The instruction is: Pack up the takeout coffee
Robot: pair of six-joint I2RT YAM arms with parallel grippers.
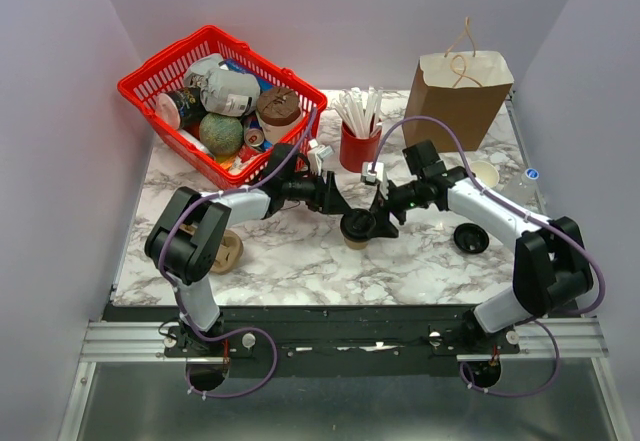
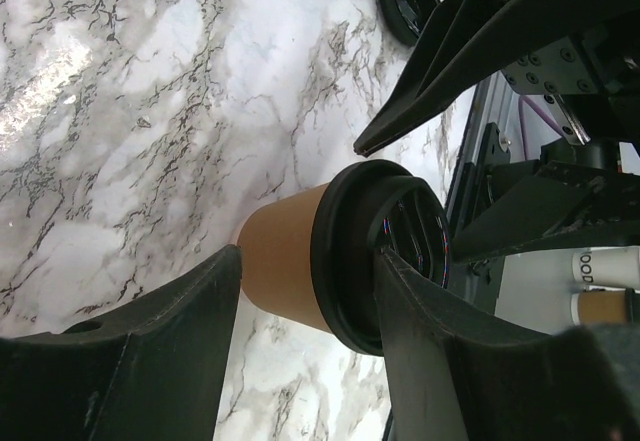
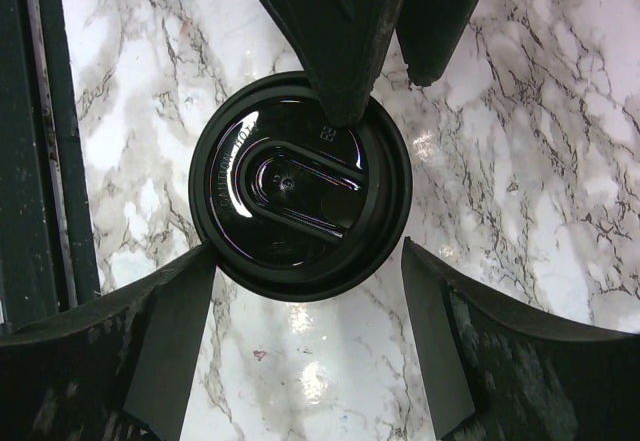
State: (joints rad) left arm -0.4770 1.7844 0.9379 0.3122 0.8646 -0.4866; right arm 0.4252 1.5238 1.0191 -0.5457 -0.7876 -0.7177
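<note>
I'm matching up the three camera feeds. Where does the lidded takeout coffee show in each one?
Top external: takeout coffee mid-table, nearer the arms' bases than the red straw cup.
Left wrist: takeout coffee at picture centre, seen side-on, lid to the right.
Right wrist: takeout coffee at centre, seen from above, only its black lid showing.
Shared landmark: the marble tabletop under it.

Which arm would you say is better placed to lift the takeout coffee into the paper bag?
Right, probably: the right gripper hangs open over the takeout coffee, fingers either side of it, and the paper bag stands nearer that arm.
</note>
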